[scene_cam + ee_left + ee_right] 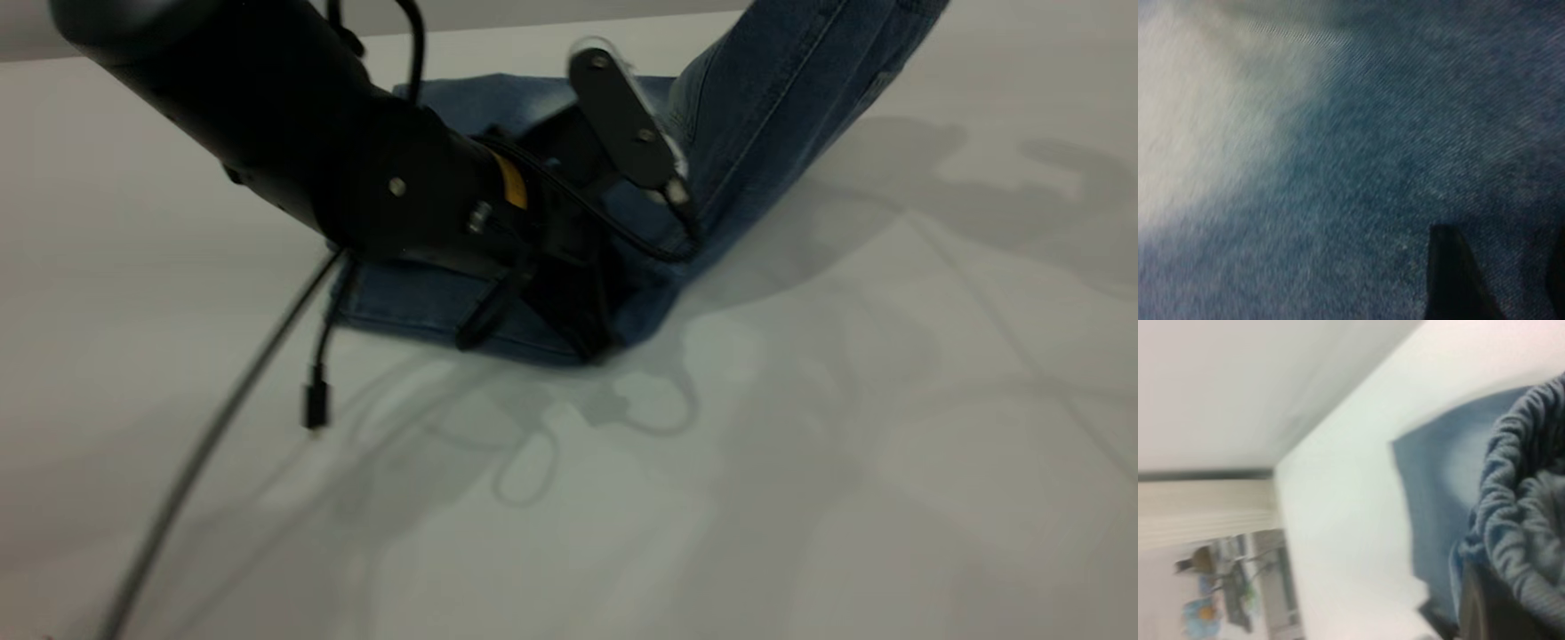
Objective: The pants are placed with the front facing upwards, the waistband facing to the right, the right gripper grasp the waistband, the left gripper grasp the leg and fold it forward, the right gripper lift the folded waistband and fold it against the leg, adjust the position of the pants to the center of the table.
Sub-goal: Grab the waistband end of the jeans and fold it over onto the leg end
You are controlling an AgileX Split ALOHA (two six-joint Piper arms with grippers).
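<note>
The blue denim pants (524, 107) lie folded on the white table (800, 444), and their right part rises off the table toward the top right. My left gripper (573, 320) points down onto the pants near their front edge. In the left wrist view its dark fingers (1455, 280) stand apart over flat denim (1391, 173). The right gripper (1501, 603) is out of the exterior view. Its wrist view shows the ruched waistband (1525, 487) bunched in its jaws and held up above the table (1351, 520).
The left arm (267, 116) and its loose cables (213, 427) cross the left half of the table. Bare tabletop lies in front of and to the right of the pants. A wall and shelves (1225, 593) show beyond the table's far edge.
</note>
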